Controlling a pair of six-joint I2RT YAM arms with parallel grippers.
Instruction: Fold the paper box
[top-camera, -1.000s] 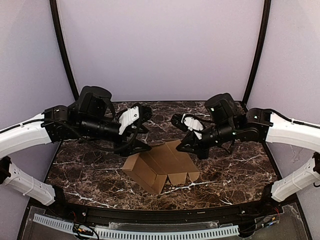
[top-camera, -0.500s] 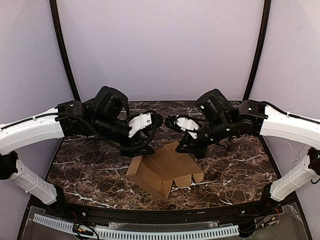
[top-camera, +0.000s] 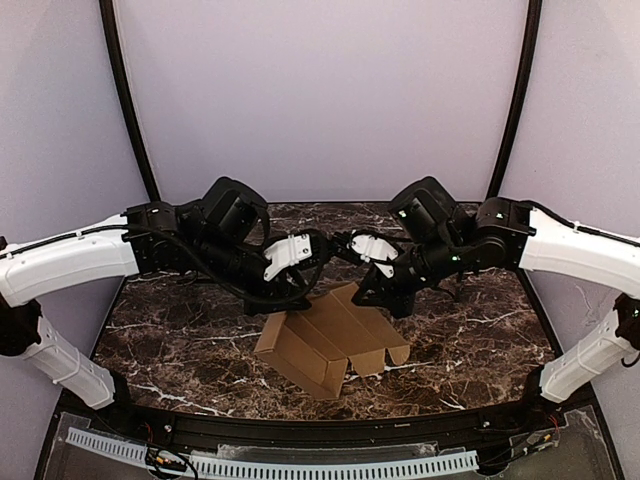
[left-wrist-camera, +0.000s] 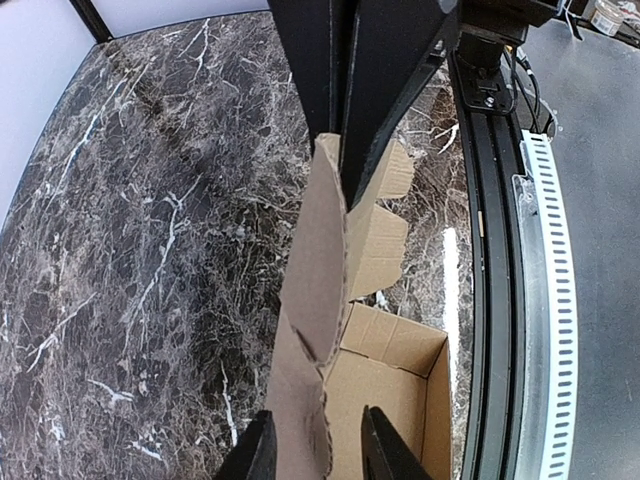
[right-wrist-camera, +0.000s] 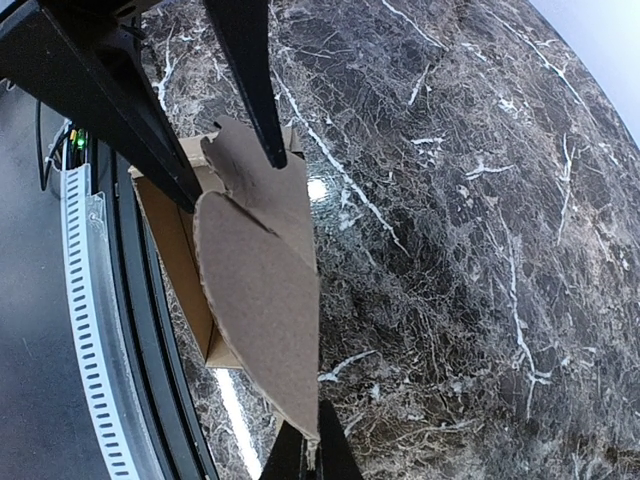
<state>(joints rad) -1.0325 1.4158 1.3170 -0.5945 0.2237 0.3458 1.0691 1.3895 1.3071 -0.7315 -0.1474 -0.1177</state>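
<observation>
Brown cardboard, one piece only: the paper box (top-camera: 322, 352) is hanging half-formed at the centre of the top view above the marble table (top-camera: 470, 340), directly below the two grippers. Its raised panel (left-wrist-camera: 315, 260) is running lengthwise between them, one gripper at each end. At one end the right gripper (right-wrist-camera: 305, 452) is pinching the panel's edge, jaws tight on it. At the other the left gripper (left-wrist-camera: 315, 455) is straddling it, jaws narrow; a sliver of gap seems to be showing, so probably no clamp yet.
</observation>
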